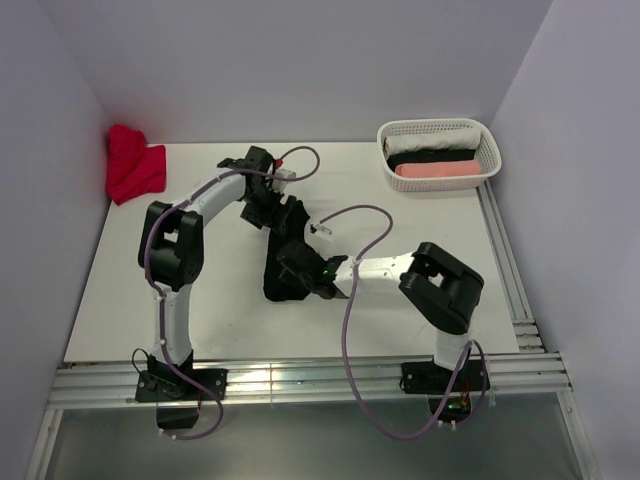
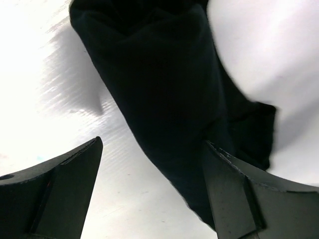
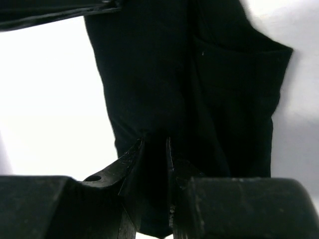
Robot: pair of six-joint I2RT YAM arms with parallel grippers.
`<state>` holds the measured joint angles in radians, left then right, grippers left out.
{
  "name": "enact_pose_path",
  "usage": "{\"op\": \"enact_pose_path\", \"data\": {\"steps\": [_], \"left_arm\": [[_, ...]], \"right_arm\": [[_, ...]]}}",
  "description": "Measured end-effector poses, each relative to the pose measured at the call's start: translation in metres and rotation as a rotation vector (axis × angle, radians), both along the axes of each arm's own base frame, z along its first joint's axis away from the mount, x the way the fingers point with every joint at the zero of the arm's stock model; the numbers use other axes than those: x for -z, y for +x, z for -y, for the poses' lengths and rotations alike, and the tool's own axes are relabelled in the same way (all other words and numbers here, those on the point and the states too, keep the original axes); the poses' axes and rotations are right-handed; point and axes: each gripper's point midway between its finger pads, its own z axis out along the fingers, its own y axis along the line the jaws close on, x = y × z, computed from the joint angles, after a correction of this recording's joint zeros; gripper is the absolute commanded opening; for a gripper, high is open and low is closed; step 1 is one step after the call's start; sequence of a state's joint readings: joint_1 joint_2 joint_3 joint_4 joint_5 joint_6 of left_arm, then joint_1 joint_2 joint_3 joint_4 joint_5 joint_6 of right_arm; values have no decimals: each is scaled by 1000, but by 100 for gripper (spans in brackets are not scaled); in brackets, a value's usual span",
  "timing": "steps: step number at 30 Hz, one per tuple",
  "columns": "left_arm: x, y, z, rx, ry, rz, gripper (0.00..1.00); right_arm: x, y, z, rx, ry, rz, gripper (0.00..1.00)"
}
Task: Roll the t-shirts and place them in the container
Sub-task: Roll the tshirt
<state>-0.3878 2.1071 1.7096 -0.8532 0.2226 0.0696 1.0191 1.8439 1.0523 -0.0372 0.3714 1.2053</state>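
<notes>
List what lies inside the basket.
In the basket: a white roll, a black roll and a pink roll, side by side. Anything under them is covered.

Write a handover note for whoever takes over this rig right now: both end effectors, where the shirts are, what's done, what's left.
The left end effector is open, astride the far end of the black t-shirt, not gripping.
The right end effector is shut on its near edge.
The black t-shirt lies mid-table as a folded strip, not yet rolled.
Done: three rolled shirts in the white basket.
Left: roll the black one, then the red t-shirt crumpled in the far left corner.
</notes>
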Motion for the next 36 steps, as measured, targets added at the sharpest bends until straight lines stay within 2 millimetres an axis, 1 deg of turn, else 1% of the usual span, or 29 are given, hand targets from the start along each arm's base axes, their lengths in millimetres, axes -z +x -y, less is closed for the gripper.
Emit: {"op": "enact_pose_path", "data": {"steps": [3, 7, 10, 11, 15, 18, 21, 22, 24, 25, 26, 27, 28, 29, 30, 31, 33, 36], "left_arm": [[-9, 1, 0, -13, -134, -51, 86], [-18, 10, -17, -62, -284, -95, 87], [-12, 16, -31, -101, -361, -137, 87], [-9, 16, -33, -108, -384, -155, 87], [7, 11, -26, -101, -463, -230, 87], [6, 9, -16, -82, -510, -247, 85], [7, 13, -12, -85, -523, -231, 78], [8, 14, -12, -96, -523, -231, 72], [11, 16, -12, -126, -514, -234, 65], [12, 17, -13, -141, -506, -234, 55], [15, 18, -14, -161, -492, -237, 50], [16, 19, -15, -176, -480, -239, 46], [18, 19, -16, -188, -461, -236, 39], [20, 20, -17, -204, -441, -234, 36], [19, 20, -18, -211, -425, -228, 34], [19, 20, -18, -212, -409, -221, 29], [17, 20, -18, -211, -355, -190, 27], [16, 21, -17, -204, -284, -150, 26]], "right_arm": [[1, 3, -4, -16, 164, -20, 21], [1, 5, -12, -53, 330, -37, 20], [1, 4, -23, -93, 428, -51, 20], [1, 4, -26, -104, 449, -55, 20], [1, -1, -38, -155, 513, -73, 20], [0, -4, -41, -175, 527, -82, 20], [0, -7, -42, -189, 529, -92, 20], [0, -7, -42, -191, 528, -93, 19], [1, -7, -42, -193, 518, -96, 20], [1, -7, -43, -194, 510, -97, 20], [2, -5, -44, -195, 494, -99, 22], [1, -5, -45, -195, 479, -102, 27], [1, -3, -45, -194, 460, -103, 30], [1, -3, -45, -190, 428, -104, 33], [1, -2, -46, -183, 390, -105, 40], [0, -2, -47, -178, 352, -104, 42], [1, -1, -45, -156, 252, -106, 49], [-3, -3, -39, -114, 83, -94, 53]]}}
